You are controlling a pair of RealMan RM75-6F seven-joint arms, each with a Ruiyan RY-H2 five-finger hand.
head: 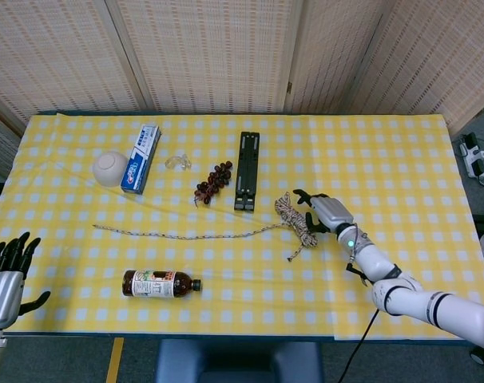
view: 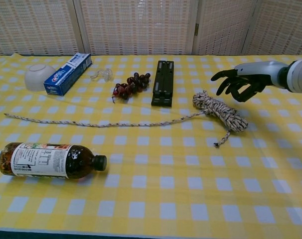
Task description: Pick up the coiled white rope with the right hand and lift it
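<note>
The coiled white rope (head: 295,218) (view: 220,111) lies on the yellow checked cloth right of centre, with a long loose tail (head: 186,234) (view: 96,123) trailing left. My right hand (head: 323,214) (view: 239,83) hovers just right of the coil and above it, fingers apart and curved, holding nothing and not touching the rope. My left hand (head: 6,271) rests open at the table's near left corner, seen only in the head view.
A black folding stand (head: 247,169) (view: 163,89) and a bunch of dark grapes (head: 214,182) (view: 130,83) lie just left of the coil. A brown bottle (head: 159,283) (view: 49,160) lies near the front. A white bowl (head: 110,168) and a toothpaste box (head: 140,157) sit far left.
</note>
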